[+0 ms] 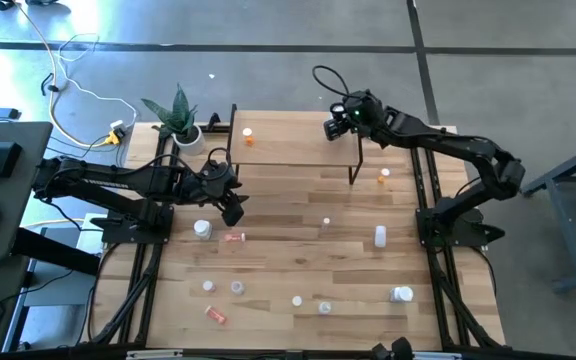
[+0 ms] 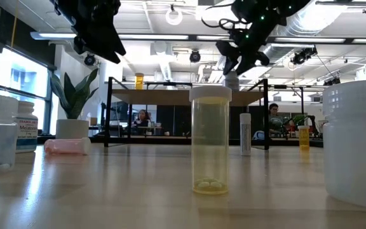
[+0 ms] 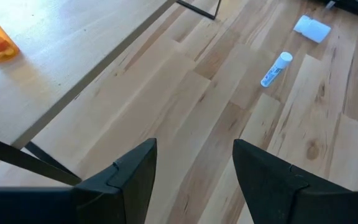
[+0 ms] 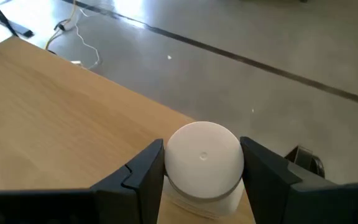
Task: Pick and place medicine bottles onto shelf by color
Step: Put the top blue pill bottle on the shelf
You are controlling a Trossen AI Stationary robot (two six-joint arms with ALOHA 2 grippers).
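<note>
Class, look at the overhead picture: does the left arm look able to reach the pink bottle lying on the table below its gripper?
Probably yes. The left gripper hangs open and empty, well above the pink bottle lying on its side, with bare wooden tabletop between them and only a white bottle beside it.

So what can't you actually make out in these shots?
- White bottle in the right tool: right wrist view shows only its cap and part of the body; fingers and the frame edge hide the rest and the label.
- Table bottles: too small in the high view to read contents.
- Jar: cut off by the low view's edge.
- Left tool: open, empty.
</note>
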